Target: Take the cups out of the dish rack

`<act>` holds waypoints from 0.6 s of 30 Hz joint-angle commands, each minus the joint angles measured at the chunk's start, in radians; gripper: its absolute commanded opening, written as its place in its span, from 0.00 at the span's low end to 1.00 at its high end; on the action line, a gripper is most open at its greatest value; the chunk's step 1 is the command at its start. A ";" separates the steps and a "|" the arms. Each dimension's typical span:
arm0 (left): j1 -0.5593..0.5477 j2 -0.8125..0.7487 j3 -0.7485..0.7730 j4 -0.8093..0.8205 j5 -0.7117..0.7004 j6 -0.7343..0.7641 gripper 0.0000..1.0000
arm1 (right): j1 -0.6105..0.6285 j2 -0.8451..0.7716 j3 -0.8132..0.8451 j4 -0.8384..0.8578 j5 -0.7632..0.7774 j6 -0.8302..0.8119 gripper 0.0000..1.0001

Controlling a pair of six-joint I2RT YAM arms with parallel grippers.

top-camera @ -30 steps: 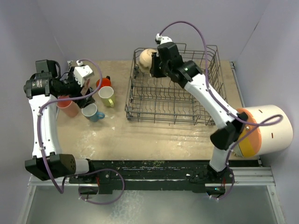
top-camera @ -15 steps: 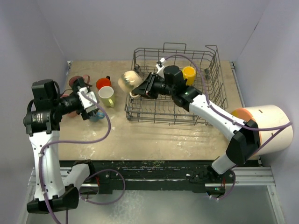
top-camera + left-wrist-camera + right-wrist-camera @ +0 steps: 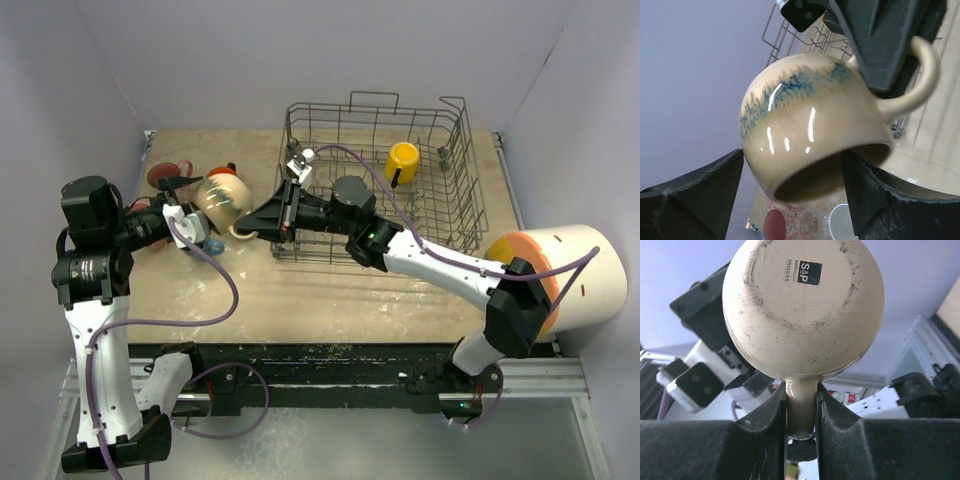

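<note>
A beige mug (image 3: 222, 195) with blue streaks hangs in the air left of the grey wire dish rack (image 3: 450, 215). My right gripper (image 3: 245, 222) is shut on its handle (image 3: 801, 410); the mug's base (image 3: 802, 305) faces that camera. My left gripper (image 3: 203, 218) is open, with a finger (image 3: 700, 192) on each side of the mug's (image 3: 810, 125) lower rim. I cannot tell if they touch it. A yellow cup (image 3: 403, 160) stands inside the rack at the back.
Under and behind the mug stand an orange cup (image 3: 218, 172), a dark red-pink mug (image 3: 165, 175) and a blue cup (image 3: 211, 246), partly hidden. A big white cylinder (image 3: 575, 275) with an orange end lies at the right. Purple walls close in three sides.
My right arm has carried the beige mug out of the rack and leftward over the table. My left gripper has swung in to meet it and now straddles its rim.
</note>
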 commanded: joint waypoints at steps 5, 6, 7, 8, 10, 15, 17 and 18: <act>-0.004 -0.034 0.005 0.156 0.034 -0.041 0.59 | 0.043 -0.029 -0.025 0.377 -0.004 0.140 0.00; -0.004 -0.038 0.001 0.164 0.037 -0.046 0.55 | 0.051 -0.026 -0.030 0.387 -0.001 0.149 0.00; -0.004 -0.042 -0.003 0.172 0.039 -0.055 0.51 | 0.057 -0.021 -0.032 0.395 0.000 0.153 0.00; -0.004 -0.045 -0.009 0.181 0.042 -0.063 0.46 | 0.065 -0.015 -0.031 0.400 0.001 0.157 0.00; -0.004 -0.046 -0.017 0.196 0.045 -0.076 0.37 | 0.078 -0.005 -0.034 0.418 0.001 0.171 0.00; -0.004 -0.052 -0.041 0.268 0.012 -0.143 0.00 | 0.084 -0.014 -0.047 0.410 0.018 0.164 0.31; -0.003 -0.050 -0.047 0.281 0.000 -0.155 0.00 | 0.084 -0.023 -0.041 0.366 0.003 0.143 0.44; -0.004 -0.046 -0.048 0.284 -0.008 -0.159 0.00 | 0.084 -0.034 -0.040 0.334 -0.007 0.114 0.52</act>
